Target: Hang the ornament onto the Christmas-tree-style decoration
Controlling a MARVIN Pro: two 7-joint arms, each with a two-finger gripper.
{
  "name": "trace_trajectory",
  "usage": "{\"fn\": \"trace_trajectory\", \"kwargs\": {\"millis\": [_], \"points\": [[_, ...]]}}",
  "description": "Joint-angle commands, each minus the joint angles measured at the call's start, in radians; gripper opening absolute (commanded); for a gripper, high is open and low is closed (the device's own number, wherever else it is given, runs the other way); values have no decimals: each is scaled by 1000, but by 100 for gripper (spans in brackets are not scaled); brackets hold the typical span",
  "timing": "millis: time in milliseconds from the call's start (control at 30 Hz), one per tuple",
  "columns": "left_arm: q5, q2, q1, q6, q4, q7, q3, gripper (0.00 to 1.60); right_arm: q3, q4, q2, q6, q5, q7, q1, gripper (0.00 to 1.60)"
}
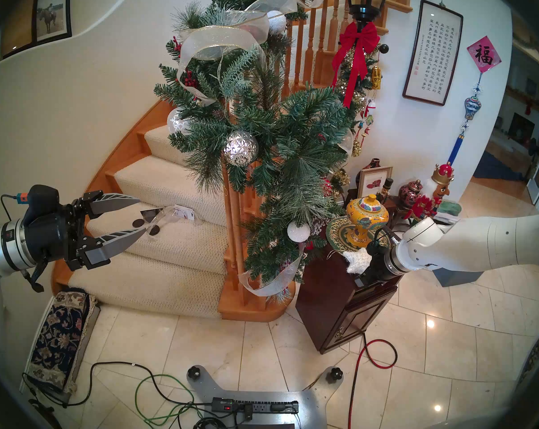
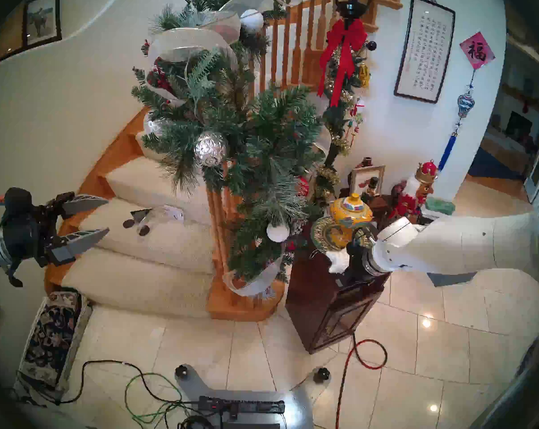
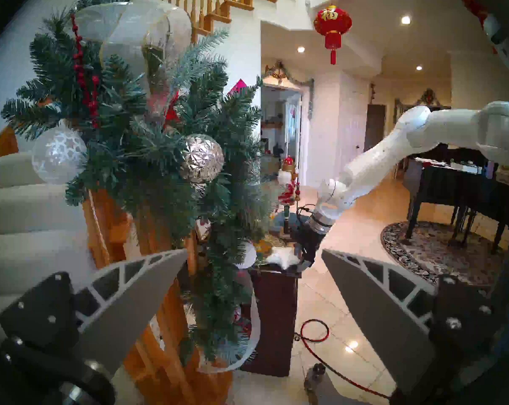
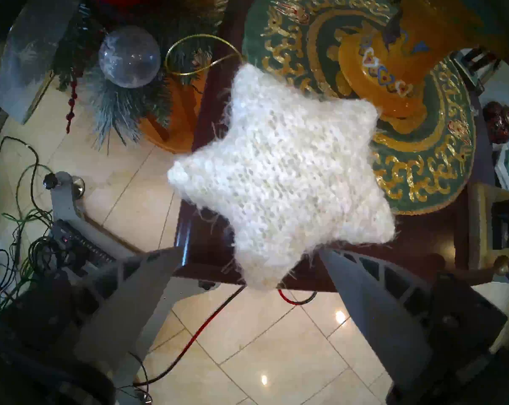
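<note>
Lying on the dark wooden cabinet (image 4: 206,243) at centre frame, the white knitted star (image 4: 279,173) is not yet picked up; the right gripper (image 4: 247,267) hangs spread and empty just over it; the left gripper (image 1: 139,214) idles agape; grasping and hanging on the pine garland (image 1: 262,134) remain.

Star ornament (image 4: 279,173) fuzzy white knit; cabinet (image 4: 423,243) glossy dark wood; floor tiles (image 1: 417,372) polished; stair carpet (image 1: 169,183) nubby.
</note>
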Motion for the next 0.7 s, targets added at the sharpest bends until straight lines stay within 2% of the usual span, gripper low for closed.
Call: {"fn": "trace_trajectory", "kwargs": {"millis": [0, 467, 667], "points": [[-2, -2, -1, 0, -2, 0, -1, 160, 10, 9, -11, -2, 5, -5, 7, 160], [-2, -2, -1, 0, -2, 0, -1, 160, 2, 15, -12, -9, 16, -7, 5, 159], [-2, -2, -1, 0, -2, 0, -1, 160, 0, 17, -14, -13, 18, -6, 4, 147]]}}
